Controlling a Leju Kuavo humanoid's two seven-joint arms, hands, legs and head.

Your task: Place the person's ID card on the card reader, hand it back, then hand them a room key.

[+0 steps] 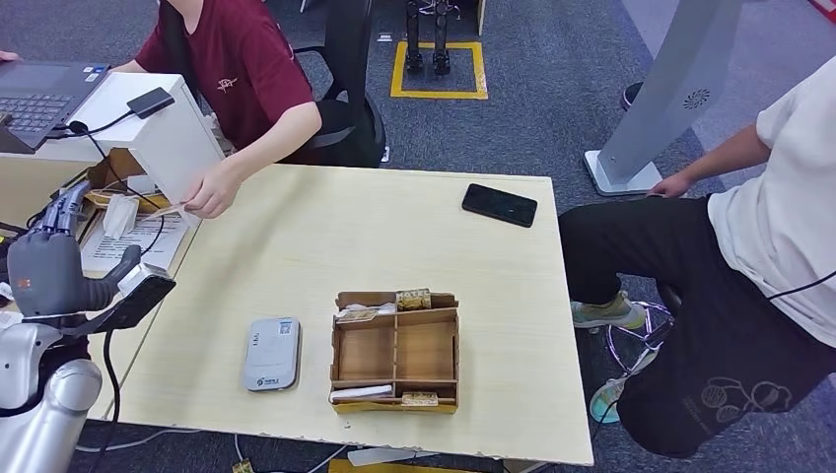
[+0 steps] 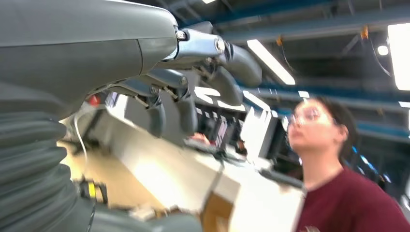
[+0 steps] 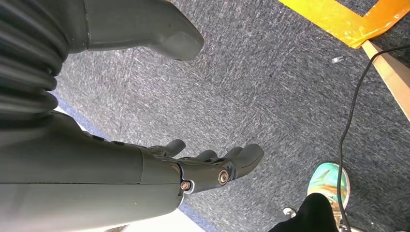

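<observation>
While left robot hand (image 1: 47,264) hovers off the tabletop (image 1: 296,246) edge, fingers loosely spread, holding nothing; card reader (image 1: 271,354) lies well apart; right robot hand (image 3: 203,169) spread, holding nothing, above carpet (image 3: 270,96)

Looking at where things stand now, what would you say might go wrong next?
1. The raised left hand is off the table's left edge, near dangling black cables; reaching in, it might snag them.
2. The grey card reader lies close beside the wooden compartment tray, so a card set down loosely could land off it.
</observation>
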